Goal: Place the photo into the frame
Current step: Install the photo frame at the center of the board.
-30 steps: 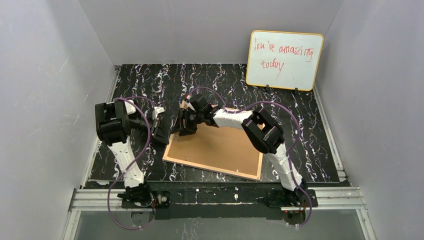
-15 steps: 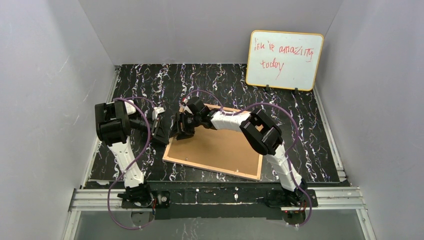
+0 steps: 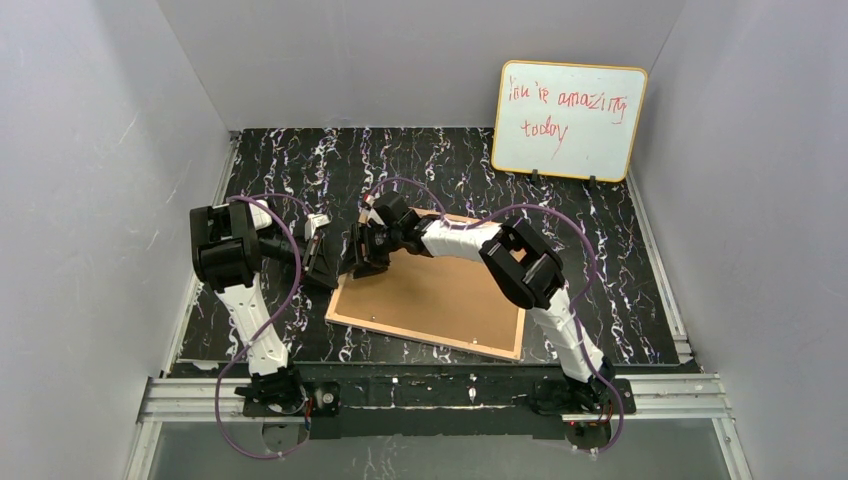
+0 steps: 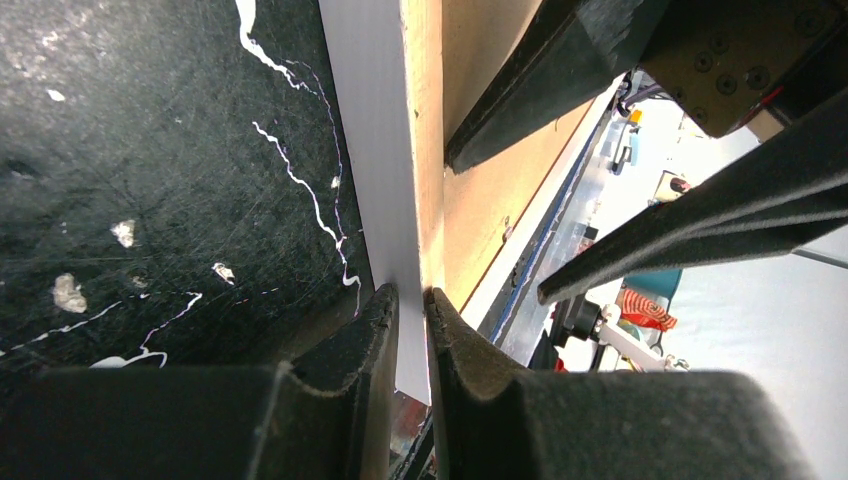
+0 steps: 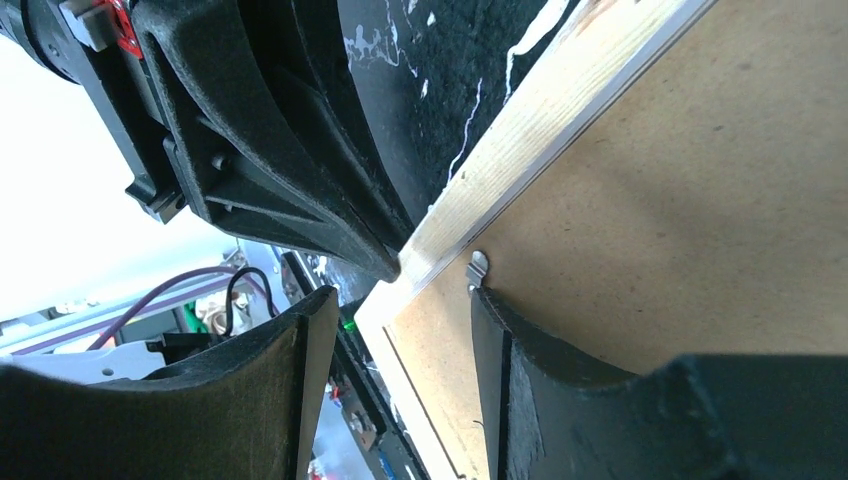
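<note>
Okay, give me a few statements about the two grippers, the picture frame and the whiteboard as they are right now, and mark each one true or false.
1. The left gripper is pinched on the edge of the frame. True.
2. The right gripper is clamped shut. False: its jaws stand open, straddling the frame's rim beside a small metal tab.
3. The frame lies back side up, its brown backing board showing. True.
4. The whiteboard lies flat on top of the frame. False: it stands upright at the far right of the table, apart from the frame.
5. The photo's picture side is in plain view. False: no view shows the photo.
</note>
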